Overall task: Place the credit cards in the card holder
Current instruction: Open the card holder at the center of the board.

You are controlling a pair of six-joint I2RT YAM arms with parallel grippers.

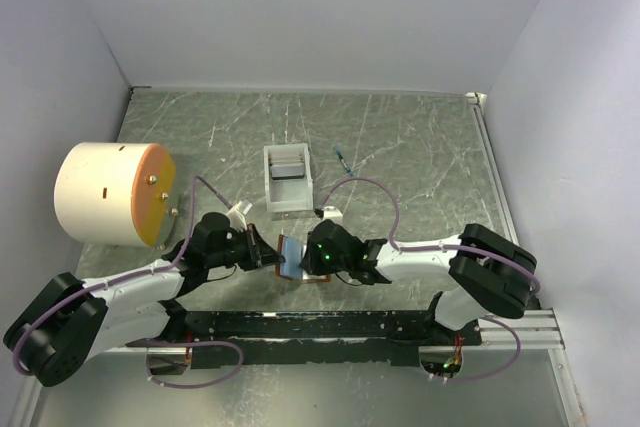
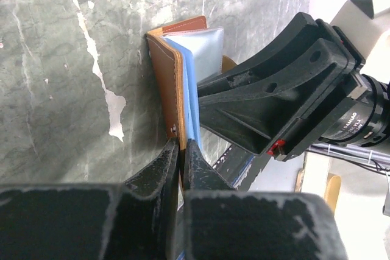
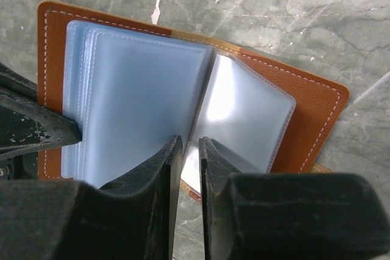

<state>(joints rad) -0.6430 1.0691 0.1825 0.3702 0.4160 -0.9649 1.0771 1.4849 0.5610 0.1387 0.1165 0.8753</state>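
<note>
Left pincer (image 2: 183, 149) clamps card holder (image 2: 163, 80) cover edge; right pincer (image 3: 190, 145) narrow at its pocket leaves, grip unclear. Leaves look floppy, slick; leather edge safest hold.

Grey-green marbled table top (image 1: 420, 147) closed in by plain pale walls on three sides.

The flat stone-patterned surface is crossed by thin white veins and scratches. The left wrist view shows a chipped white patch (image 2: 113, 105) in it, and the right wrist view shows the same veined finish close up. A smooth white back wall (image 1: 320, 7) meets the table's far edge along a thin pale strip, while the left side wall (image 1: 50, 67) and the right side wall (image 1: 580, 97) slant in with a faint lilac tint. A duller band of grey brushed metal (image 1: 330, 397) lies at the near edge. The light is soft and even, with weak shadows.
</note>
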